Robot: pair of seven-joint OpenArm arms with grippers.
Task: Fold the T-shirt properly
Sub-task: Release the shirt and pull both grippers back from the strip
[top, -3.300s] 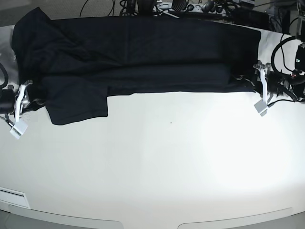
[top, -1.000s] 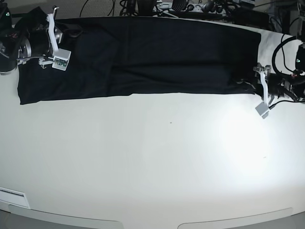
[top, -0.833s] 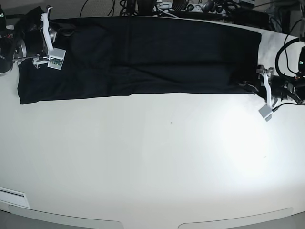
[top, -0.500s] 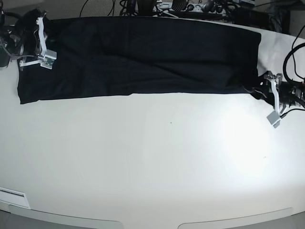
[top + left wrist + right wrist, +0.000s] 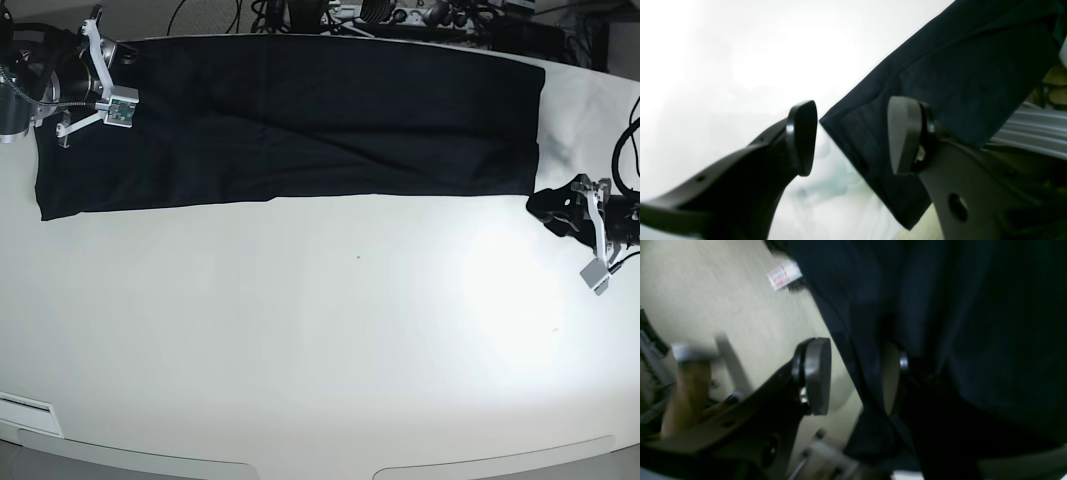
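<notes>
Along the table's far edge the T-shirt lies as 1 flat band for the next fold; left gripper and right gripper both gape, holding nothing.

The table lay bare in front of the T-shirt — cables crowded its far edge

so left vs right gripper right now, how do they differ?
Left gripper hangs over bare table just off the T-shirt corner; right gripper is over the shirt's opposite end. In the wrist views, the left's jaws frame a flat corner without touching; the right's jaws straddle a bunched fold, both pads in view. Shared: both jaws stand apart, neither clamps the shirt.
</notes>
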